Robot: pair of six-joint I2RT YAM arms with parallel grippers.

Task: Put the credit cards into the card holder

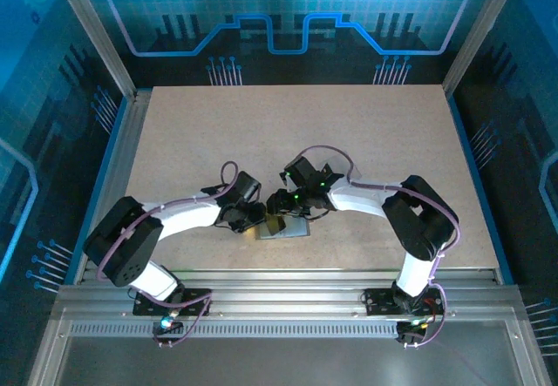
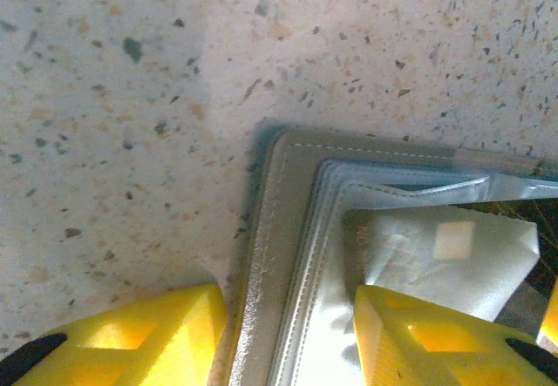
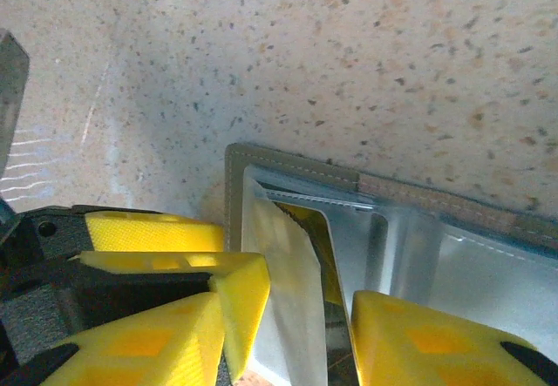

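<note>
The grey card holder [image 1: 293,229] lies open on the table between both arms. My left gripper [image 2: 288,303] is open and straddles the holder's stitched edge [image 2: 270,229]: one finger is over the table, the other on the clear inner sleeve [image 2: 418,247]. My right gripper [image 3: 288,308] is open over the holder [image 3: 288,164]. A lifted pale sleeve flap [image 3: 283,264] and a yellow credit card [image 3: 324,247] stand between its fingers. The card sits partly in the pocket, close beside the right finger. The left gripper's fingers [image 3: 235,273] sit just beside the flap.
Bare speckled tabletop [image 1: 349,133] stretches behind and to both sides of the holder. The metal rail [image 1: 288,277] at the table's near edge runs just below the holder. Both grippers [image 1: 253,219] [image 1: 281,205] crowd the same spot, nearly touching.
</note>
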